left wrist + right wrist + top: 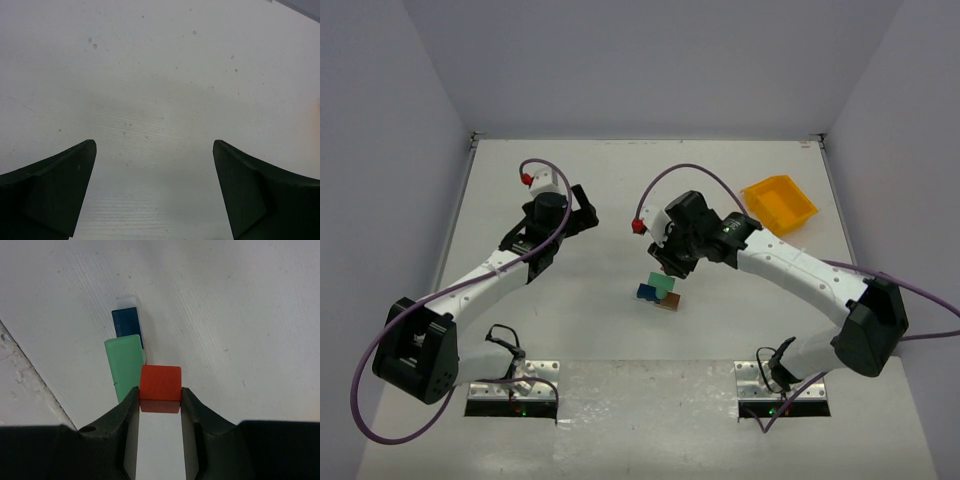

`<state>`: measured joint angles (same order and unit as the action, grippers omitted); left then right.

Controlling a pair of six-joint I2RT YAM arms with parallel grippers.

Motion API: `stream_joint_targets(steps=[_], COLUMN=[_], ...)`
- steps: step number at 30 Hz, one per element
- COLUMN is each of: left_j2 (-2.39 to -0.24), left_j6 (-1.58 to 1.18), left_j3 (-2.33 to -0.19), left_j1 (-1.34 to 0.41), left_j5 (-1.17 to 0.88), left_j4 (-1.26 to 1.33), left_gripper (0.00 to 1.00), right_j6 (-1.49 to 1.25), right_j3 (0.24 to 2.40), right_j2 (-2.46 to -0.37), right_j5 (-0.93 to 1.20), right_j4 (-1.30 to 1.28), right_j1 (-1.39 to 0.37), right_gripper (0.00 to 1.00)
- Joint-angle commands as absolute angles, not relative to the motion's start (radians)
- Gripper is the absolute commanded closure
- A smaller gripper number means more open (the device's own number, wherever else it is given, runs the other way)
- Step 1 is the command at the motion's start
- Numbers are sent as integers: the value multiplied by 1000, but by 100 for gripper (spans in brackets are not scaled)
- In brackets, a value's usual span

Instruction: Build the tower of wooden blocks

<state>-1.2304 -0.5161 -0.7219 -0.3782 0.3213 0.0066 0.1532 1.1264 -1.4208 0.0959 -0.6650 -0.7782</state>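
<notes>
My right gripper [160, 394] is shut on a red block [160, 382] and holds it just right of a mint green block [125, 365]. A blue block [126, 322] lies beyond the green one. In the top view the right gripper [668, 264] hangs over the small cluster: the blue block [646, 291], the green block [663, 283] and a brown block [669, 302]. The red block is hidden there. My left gripper [584, 214] is open and empty over bare table, well left of the blocks; its wrist view [154, 145] shows only the table.
A yellow plastic bin [779, 203] stands at the back right. The white table [620, 180] has walls on three sides. A seam edge in the table [30, 375] runs close to the left of the blocks.
</notes>
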Motion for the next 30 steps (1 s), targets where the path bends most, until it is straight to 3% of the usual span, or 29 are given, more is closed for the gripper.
stream_joint_targets(steps=[1, 30], left_j2=[-1206, -1186], left_j6=[-500, -494], left_j3=[-744, -727], left_j1=[-368, -368], left_j5=[308, 282], left_j4=[66, 87], left_gripper=[0, 0], right_j6=[115, 218], right_j3=[1131, 1062], right_j2=[-1378, -1362], right_j5=[91, 120], right_j4=[-637, -566], right_j1=[-801, -862], right_gripper=[80, 76])
